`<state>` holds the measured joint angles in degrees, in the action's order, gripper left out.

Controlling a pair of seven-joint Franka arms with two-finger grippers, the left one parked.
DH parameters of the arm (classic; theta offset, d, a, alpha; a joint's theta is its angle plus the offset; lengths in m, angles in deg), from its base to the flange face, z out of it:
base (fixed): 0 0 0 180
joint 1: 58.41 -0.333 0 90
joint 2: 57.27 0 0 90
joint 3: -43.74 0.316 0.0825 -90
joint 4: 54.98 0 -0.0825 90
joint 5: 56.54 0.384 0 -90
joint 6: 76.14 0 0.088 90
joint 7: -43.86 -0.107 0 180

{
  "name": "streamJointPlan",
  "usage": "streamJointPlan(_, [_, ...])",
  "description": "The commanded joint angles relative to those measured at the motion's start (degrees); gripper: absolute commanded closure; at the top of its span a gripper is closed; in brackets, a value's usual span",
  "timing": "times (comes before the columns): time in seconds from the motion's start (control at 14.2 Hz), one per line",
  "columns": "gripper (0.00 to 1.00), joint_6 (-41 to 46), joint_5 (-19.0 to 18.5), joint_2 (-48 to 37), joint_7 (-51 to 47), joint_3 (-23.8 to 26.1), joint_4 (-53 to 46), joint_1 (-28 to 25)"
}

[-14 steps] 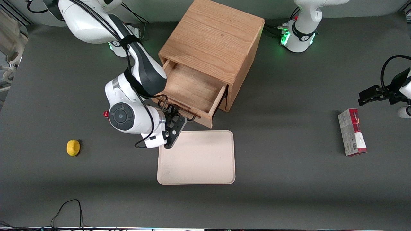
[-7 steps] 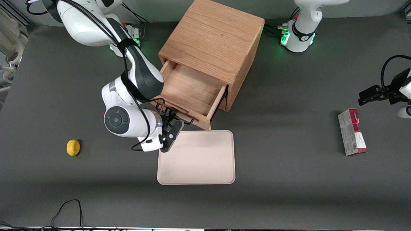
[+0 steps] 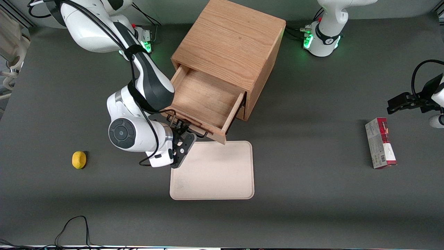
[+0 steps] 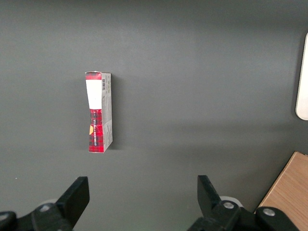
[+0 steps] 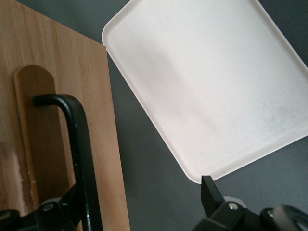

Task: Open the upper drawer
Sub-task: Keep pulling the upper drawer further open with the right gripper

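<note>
The upper drawer (image 3: 204, 97) of the oak cabinet (image 3: 229, 41) stands pulled far out, its shallow wooden box bare inside. Its thin black wire handle (image 3: 187, 126) is on the front panel nearest the front camera. My right gripper (image 3: 180, 134) is at that handle, open. In the right wrist view the handle (image 5: 77, 144) runs along the drawer front (image 5: 57, 62) right beside one finger (image 5: 57, 214), while the other finger (image 5: 211, 192) stands wide apart over the table. The gripper (image 5: 139, 204) clamps nothing. The lower drawer is hidden under the upper one.
A cream tray (image 3: 215, 170) lies just in front of the drawer, also in the right wrist view (image 5: 207, 82). A lemon (image 3: 79, 159) lies toward the working arm's end. A red and white box (image 3: 380, 143) lies toward the parked arm's end, also in the left wrist view (image 4: 98, 113).
The gripper has moved toward the front camera and the working arm's end, and the upper drawer has slid farther out with it.
</note>
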<state>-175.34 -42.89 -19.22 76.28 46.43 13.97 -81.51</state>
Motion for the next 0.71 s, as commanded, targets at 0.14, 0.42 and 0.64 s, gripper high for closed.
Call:
streamJointPlan(0.14, [0.00,0.8,0.8,2.3,1.4,0.6,-3.6,1.6])
streamJointPlan(0.42, [0.00,0.6,0.8,2.6,1.4,0.6,-4.2,1.9])
streamJointPlan(0.64, [0.00,0.4,0.8,2.7,1.3,0.7,-4.5,2.5])
